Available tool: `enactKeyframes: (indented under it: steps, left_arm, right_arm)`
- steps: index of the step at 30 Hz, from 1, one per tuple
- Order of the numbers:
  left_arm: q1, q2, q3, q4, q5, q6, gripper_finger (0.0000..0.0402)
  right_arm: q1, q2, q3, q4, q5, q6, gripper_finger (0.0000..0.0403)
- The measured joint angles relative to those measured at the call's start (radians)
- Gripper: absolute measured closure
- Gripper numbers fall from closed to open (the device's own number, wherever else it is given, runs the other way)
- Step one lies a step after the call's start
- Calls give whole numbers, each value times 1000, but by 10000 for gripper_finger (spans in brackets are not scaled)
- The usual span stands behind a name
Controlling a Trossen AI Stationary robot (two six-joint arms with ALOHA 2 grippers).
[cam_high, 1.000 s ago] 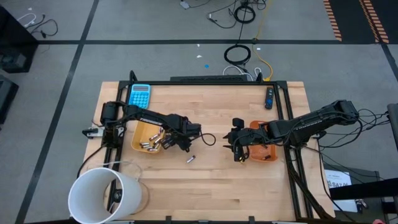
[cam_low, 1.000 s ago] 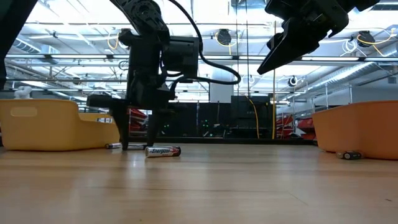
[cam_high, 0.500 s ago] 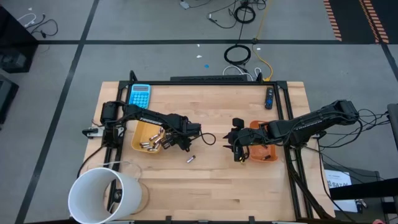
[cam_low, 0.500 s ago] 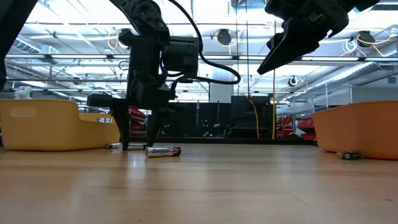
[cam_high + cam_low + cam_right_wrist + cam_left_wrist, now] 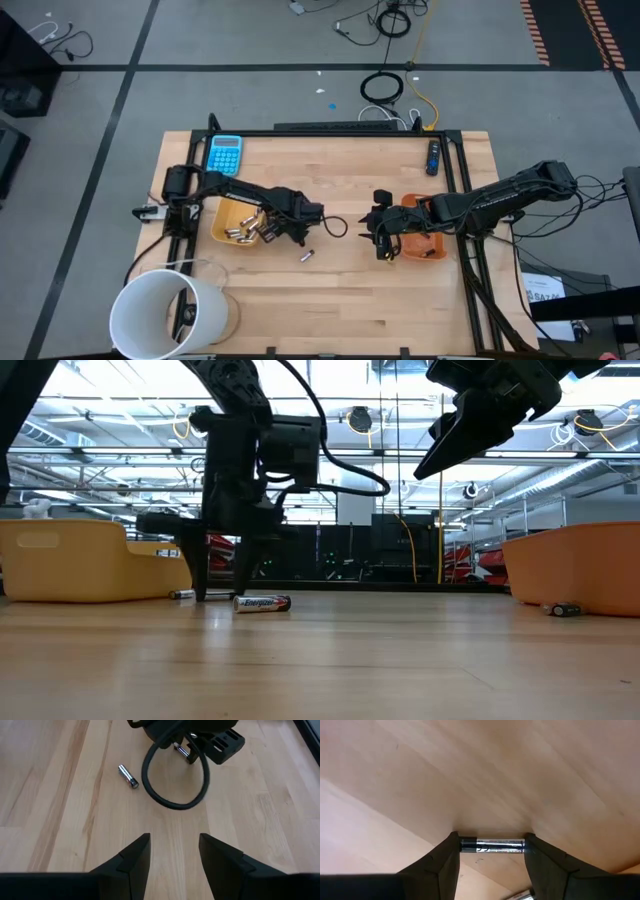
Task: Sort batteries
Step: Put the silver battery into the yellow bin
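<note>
Left tray (image 5: pixel 228 212): yellow, on the table (image 5: pixel 330 300) left of centre, several silvery batteries (image 5: pixel 240 233) lying inside.
Left gripper (image 5: pixel 283 236): down at the table beside that tray's right edge, jaws pinching a silvery battery (image 5: pixel 492 845) end to end against the wood.
Loose battery (image 5: pixel 308 256): lying flat on the table just right of the left gripper.
Right gripper (image 5: pixel 383 246): raised above the table beside the right orange tray (image 5: pixel 428 247), jaws spread, nothing between them.
</note>
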Motion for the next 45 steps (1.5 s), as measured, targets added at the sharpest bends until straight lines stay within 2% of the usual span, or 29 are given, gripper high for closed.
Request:
enactKeyframes:
  steps: [9, 13, 18, 22, 25, 29, 31, 35, 37, 40, 45]
  left_arm:
    - [-50, -60, 60, -117, -18, -169, 208]
    - [-55, -105, 92, -251, -32, -371, 208]
    - [-47, -169, 95, -415, 42, -696, 208]
    - [-44, -197, 57, -496, 63, -817, 208]
    - [-45, -218, 19, -513, 21, -876, 208]
    - [-44, -224, -42, -498, -107, -929, 208]
    - [-44, -225, -71, -501, -131, -945, 171]
    - [-42, -224, -100, -503, -152, -963, 54]
    - [-43, -224, -101, -502, -173, -963, 21]
    - [-42, -224, -101, -511, -207, -963, 13]
    - [-42, -224, -94, -535, -222, -957, 36]
  right_arm:
    - [0, 0, 0, 3, 0, -10, 243]
    - [0, 0, 0, 5, 0, -11, 243]
    - [0, 0, 0, 8, 0, -15, 243]
    - [0, 0, 0, 7, 0, -15, 243]
    - [0, 0, 0, 6, 0, -7, 243]
    - [0, -1, 0, -4, 0, 18, 243]
    - [0, 0, 0, -15, 0, 28, 243]
    - [12, 0, 0, -27, 2, 43, 243]
    - [20, 0, 0, -27, 2, 46, 243]
    - [27, 0, 0, -27, 2, 46, 243]
    - [26, -1, 0, -25, 2, 46, 243]
